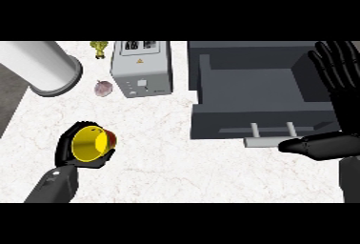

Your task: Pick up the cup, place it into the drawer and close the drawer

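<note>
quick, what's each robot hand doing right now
Left robot hand: shut on the yellow cup.
Right robot hand: open, fingers straight, holding nothing, by the open drawer.

White marbled counter, perhaps dark floor at left.

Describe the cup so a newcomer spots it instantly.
Start at the silver toaster near the counter's top edge, then drop toward the lower left of the white marble counter. There the left hand curls round the cup. It is the only bright yellow thing there, its round mouth facing the viewer.
</note>
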### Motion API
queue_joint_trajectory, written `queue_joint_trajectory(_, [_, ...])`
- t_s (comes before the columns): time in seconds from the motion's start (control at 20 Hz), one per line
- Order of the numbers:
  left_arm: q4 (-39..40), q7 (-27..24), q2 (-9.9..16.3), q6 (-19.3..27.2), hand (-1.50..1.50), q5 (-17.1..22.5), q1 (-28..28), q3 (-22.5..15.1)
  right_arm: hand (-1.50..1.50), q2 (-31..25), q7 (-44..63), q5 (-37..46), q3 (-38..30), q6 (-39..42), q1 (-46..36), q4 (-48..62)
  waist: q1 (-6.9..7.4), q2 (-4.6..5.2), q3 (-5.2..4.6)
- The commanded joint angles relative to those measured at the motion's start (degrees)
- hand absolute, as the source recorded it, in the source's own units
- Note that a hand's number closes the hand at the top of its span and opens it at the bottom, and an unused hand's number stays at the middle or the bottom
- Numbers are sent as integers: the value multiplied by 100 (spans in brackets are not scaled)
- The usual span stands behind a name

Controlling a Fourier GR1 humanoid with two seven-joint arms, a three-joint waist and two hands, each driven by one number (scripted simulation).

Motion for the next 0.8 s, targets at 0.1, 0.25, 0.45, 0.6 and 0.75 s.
queue_joint_trajectory(0.1, [-134, -928, -724, 805, 150, 383, -209, 444, -150, -65, 121, -139, -54, 91, 76, -103, -7, -15, 7])
queue_joint_trajectory(0.25, [-315, -687, -619, 148, 150, 366, -547, 283, -150, 45, -155, 121, 97, 73, 264, -4, 15, -22, 13])
queue_joint_trajectory(0.45, [-559, 24, -568, 60, 150, 278, -1085, 36, -150, 123, -66, 202, 138, -101, -28, 67, 75, -32, 19])
queue_joint_trajectory(0.6, [-1256, 481, -923, 500, 150, 275, -1342, -160, -150, 79, -210, 127, 19, 29, 409, -41, 117, -75, 29])
queue_joint_trajectory(0.75, [-1750, 1154, -961, 407, 150, 289, -1496, -383, -150, 30, -125, 117, -64, -27, 267, -43, 131, -75, 27])
